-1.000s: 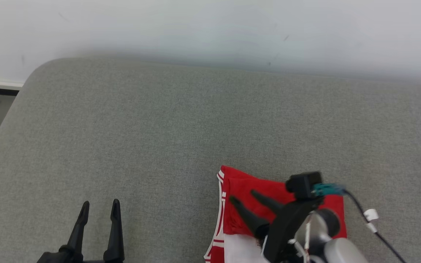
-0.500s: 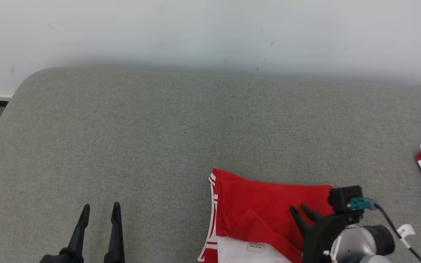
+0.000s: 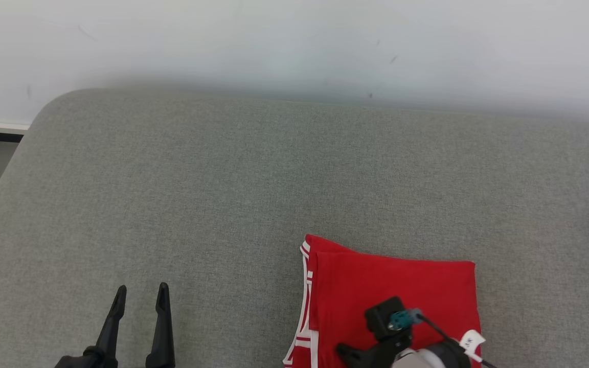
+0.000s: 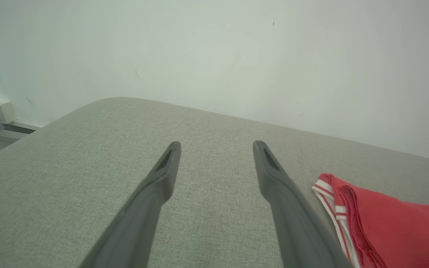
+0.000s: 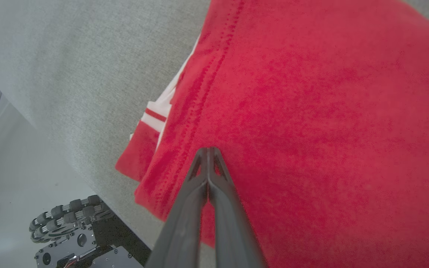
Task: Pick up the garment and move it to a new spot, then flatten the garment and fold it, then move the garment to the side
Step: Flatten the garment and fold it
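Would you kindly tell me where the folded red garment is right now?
In the head view, the red garment lies folded on the grey cushion, lower right of centre, beneath the shut right gripper.

The grey cushion (image 3: 197, 194) lies bare left of the folded garment (image 3: 397, 281); the wall (image 3: 294, 41) bounds its far edge.

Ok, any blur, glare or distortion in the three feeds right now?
Head view: even, glare-free light, folded red garment crisp, soft shadow where grey fabric surface meets white wall. Left wrist view: wide-angle stretch, open left gripper soft near the lens. Right wrist view: stitching sharp, shut right gripper blurred low.
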